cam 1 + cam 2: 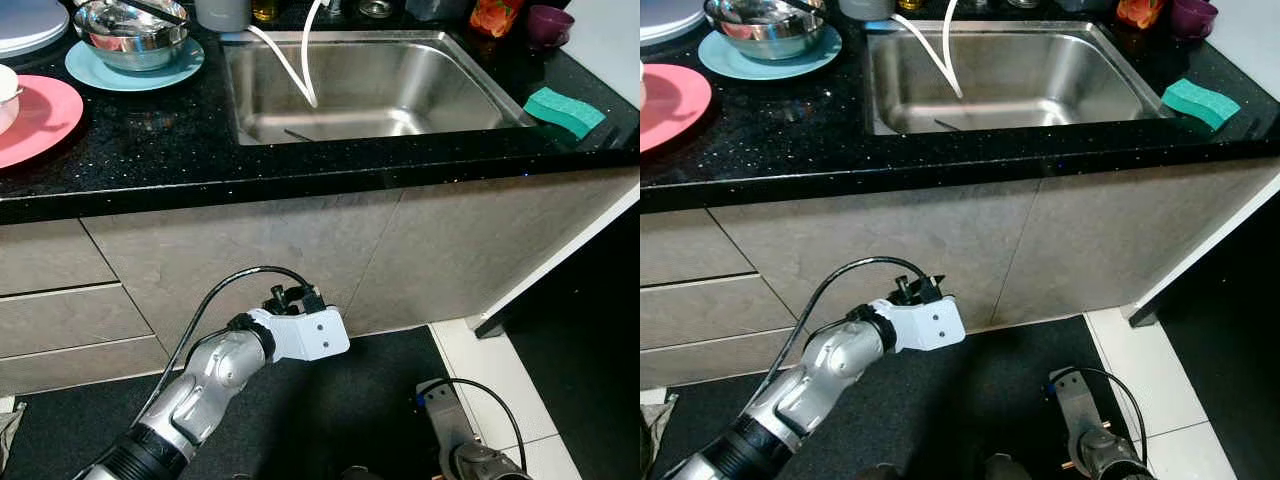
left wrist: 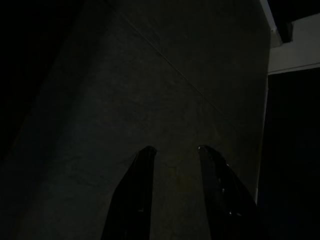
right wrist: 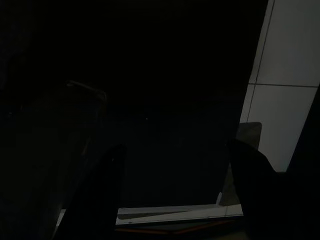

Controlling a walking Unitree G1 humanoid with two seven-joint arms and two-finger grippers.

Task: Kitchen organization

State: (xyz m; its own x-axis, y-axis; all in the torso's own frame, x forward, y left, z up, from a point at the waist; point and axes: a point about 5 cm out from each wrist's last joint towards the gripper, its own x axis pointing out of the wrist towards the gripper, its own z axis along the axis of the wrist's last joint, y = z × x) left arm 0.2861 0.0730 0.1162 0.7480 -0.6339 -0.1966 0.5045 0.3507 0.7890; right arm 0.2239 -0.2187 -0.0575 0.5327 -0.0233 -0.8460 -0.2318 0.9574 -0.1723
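A black speckled stone countertop point(image 1: 150, 150) runs across the upper part of the head views, above grey-brown cabinet fronts point(image 1: 250, 250) with drawers on the left. Below them lie a dark floor mat point(image 1: 300, 430) and, to the right, white floor tiles point(image 1: 500, 380).

Set into the counter is a rectangular stainless steel sink point(image 1: 370, 90), with a white hose point(image 1: 290, 65) hanging into its basin. Left of the sink sit a pink round plate point(image 1: 35, 120) and a light blue plate point(image 1: 135, 68) that carries a stack of shiny steel bowls point(image 1: 130, 28). On the counter just right of the sink rests a green rectangular sponge point(image 1: 565, 110); behind it stands a small purple cup point(image 1: 548, 22).

The left gripper point(image 2: 175, 150) is raised in front of the cabinet fronts below the sink, its two black fingers parted with nothing between them. The right gripper point(image 3: 175, 150) hangs low over the dark floor beside the white tiles, its fingers spread wide and empty.
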